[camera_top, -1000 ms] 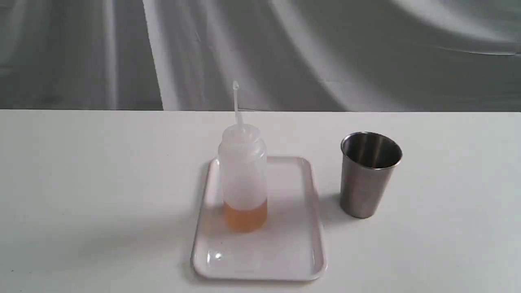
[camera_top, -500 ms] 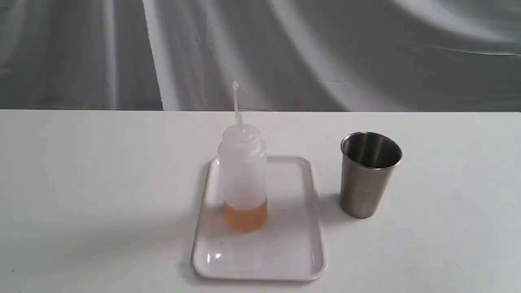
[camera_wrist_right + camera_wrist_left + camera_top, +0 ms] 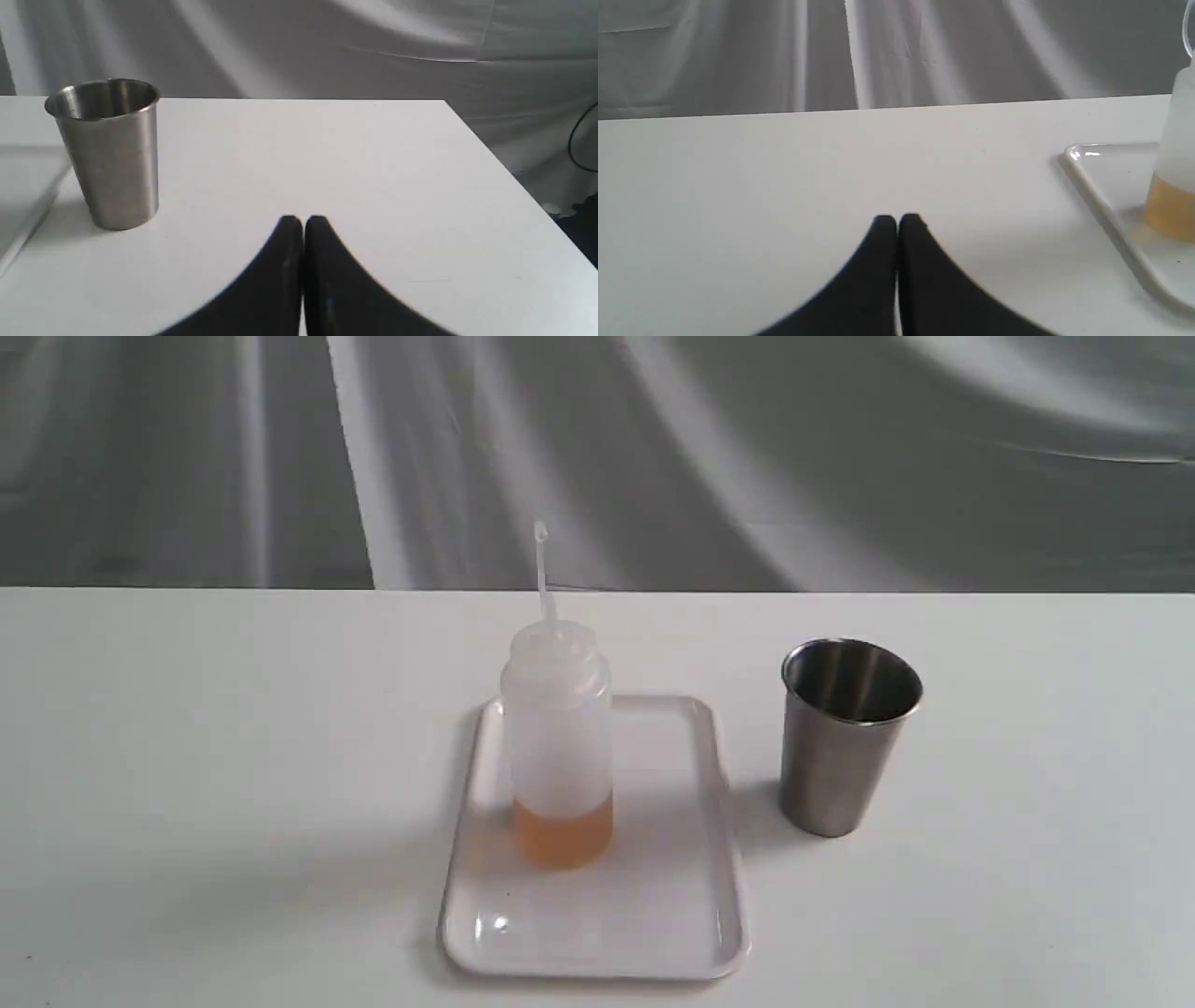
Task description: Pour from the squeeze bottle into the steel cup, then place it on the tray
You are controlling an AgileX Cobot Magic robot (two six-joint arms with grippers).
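In the exterior view nothing has shifted over the last second: the translucent white plastic squeeze bottle (image 3: 557, 747), a cylinder with a domed cap, a long thin nozzle and a band of orange liquid at its foot, stands upright on the flat glossy white rectangular tray (image 3: 672, 905) exactly as before, and the brushed stainless-steel cup (image 3: 845, 737), tapered toward its base with a rolled rim, stands on the matte white table (image 3: 187, 756) just beside the tray. No arm shows here, so I judge the task is either not yet begun or already finished; the frames cannot settle which. In the left wrist view the left gripper (image 3: 897, 223) has its two smooth black fingers pressed together with only a hairline seam between them, holding nothing; the tray's rounded corner and low raised rim (image 3: 1083, 161) lie ahead of the fingertips and well off to one side, with the soft-looking bottle wall (image 3: 1178, 154) beyond. In the right wrist view the right gripper (image 3: 303, 224) is likewise closed up and empty above bare tabletop; the cup (image 3: 110, 154) stands ahead and well aside of the fingertips, its hard sheen contrasting with the draped grey cloth backdrop (image 3: 327, 46).
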